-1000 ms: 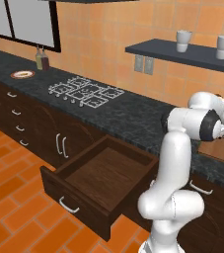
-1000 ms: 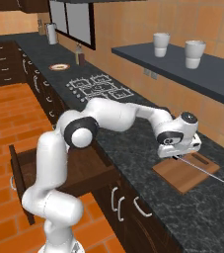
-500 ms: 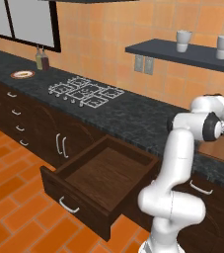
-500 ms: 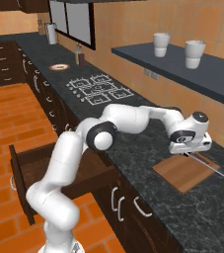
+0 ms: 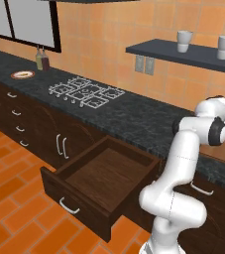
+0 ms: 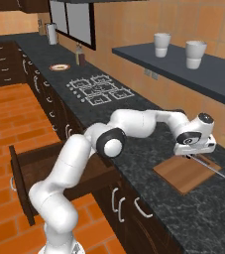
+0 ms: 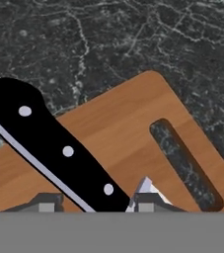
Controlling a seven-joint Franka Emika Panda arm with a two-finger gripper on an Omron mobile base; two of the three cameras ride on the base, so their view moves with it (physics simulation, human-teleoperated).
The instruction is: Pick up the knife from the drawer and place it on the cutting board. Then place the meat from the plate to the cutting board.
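At the far left of the counter (image 5: 134,119) stands the plate (image 5: 23,75), with a small orange-tan piece on it that I take for the meat (image 6: 60,67); it is too small to see well. Just behind the plate, against the wall, stand two bottles (image 5: 42,59). To the right of them the stove grates (image 5: 86,92) lie flat on the dark stone top.

Below the counter, in the middle, the drawer (image 5: 101,186) is pulled far out. Its dark brown floor shows and its white handle (image 5: 68,207) is on the front. Left of it are narrower cabinet fronts (image 5: 15,119) with white handles.

On the wall to the right hangs a dark shelf (image 5: 183,52) with two white cups (image 5: 184,40) on it.

The arm reaches far to the right over the counter. There the gripper (image 6: 196,158) hangs just above the cutting board (image 6: 186,172), which lies flat on the counter near its front edge. The knife (image 6: 210,167) is between the fingers, and in the right base view its thin blade points to the right, past the far edge of the board. In the hand view the black handle with three silver rivets runs slantwise across the board, and the two finger tips (image 7: 43,203) stand on both sides of it at the bottom, closed on the knife near where the blade begins. The board has a long slot near one end. I cannot tell if the knife touches the board or is a little above it.
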